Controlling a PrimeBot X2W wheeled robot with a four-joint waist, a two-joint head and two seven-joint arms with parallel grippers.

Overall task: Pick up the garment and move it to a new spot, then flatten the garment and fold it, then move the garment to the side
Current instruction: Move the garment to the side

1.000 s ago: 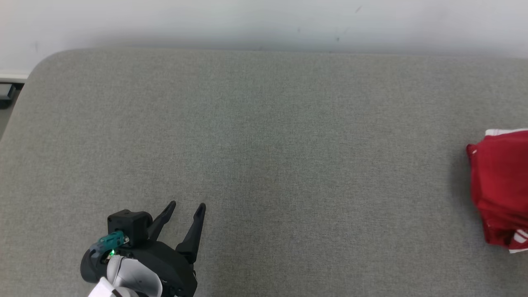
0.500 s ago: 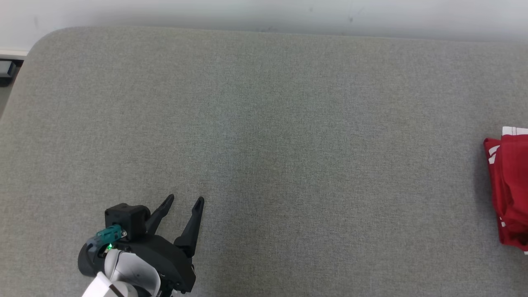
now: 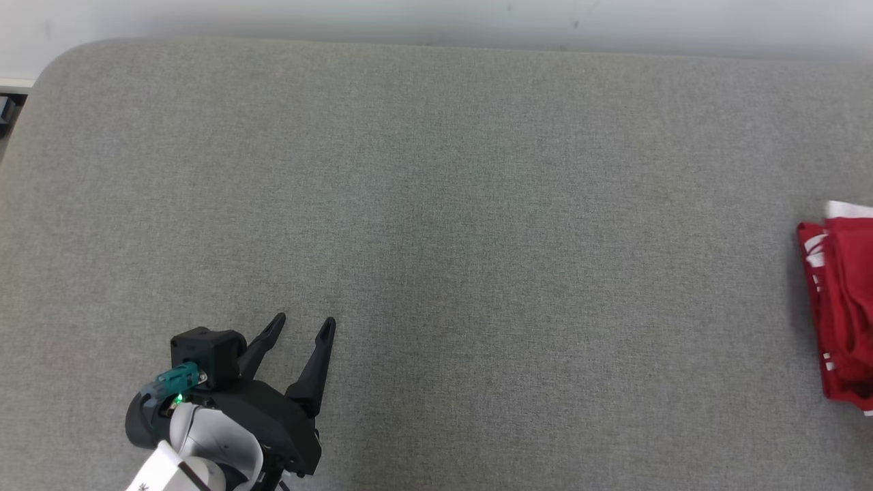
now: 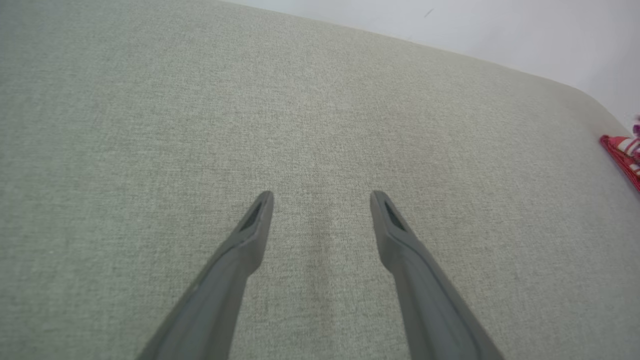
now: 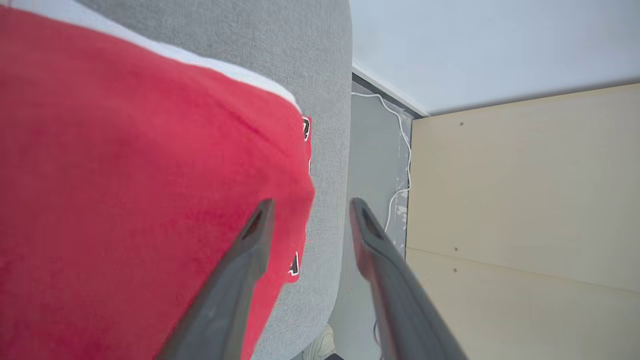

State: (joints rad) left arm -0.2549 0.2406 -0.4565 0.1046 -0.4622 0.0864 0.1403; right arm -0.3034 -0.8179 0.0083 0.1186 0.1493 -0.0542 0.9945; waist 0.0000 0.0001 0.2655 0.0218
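Red cloth with a white band and white stripe trim, the garment (image 3: 842, 307) is lying bunched at the right-hand edge of the grey woven-fabric tabletop (image 3: 477, 204). Your right fingers (image 5: 240, 265) are standing apart, with nothing clamped between them. In the right wrist view one finger is crossing in front of the garment's outer corner, and you cannot tell whether it is touching the cloth. The other finger is hanging past the tabletop's rounded edge. The gap between their tips is showing part of the red cloth and that grey edge. Beyond those tips a thin white cable (image 5: 400, 150) is trailing over the grey floor (image 5: 375, 150), beside a pale beige panel (image 5: 525, 200) and below a white wall (image 5: 475, 45).

Your left fingers (image 3: 314, 368) are spread wide and holding nothing, pointing over bare grey fabric. The garment is sitting well off to the right of them, showing in the left wrist view as a red sliver with white stripes.
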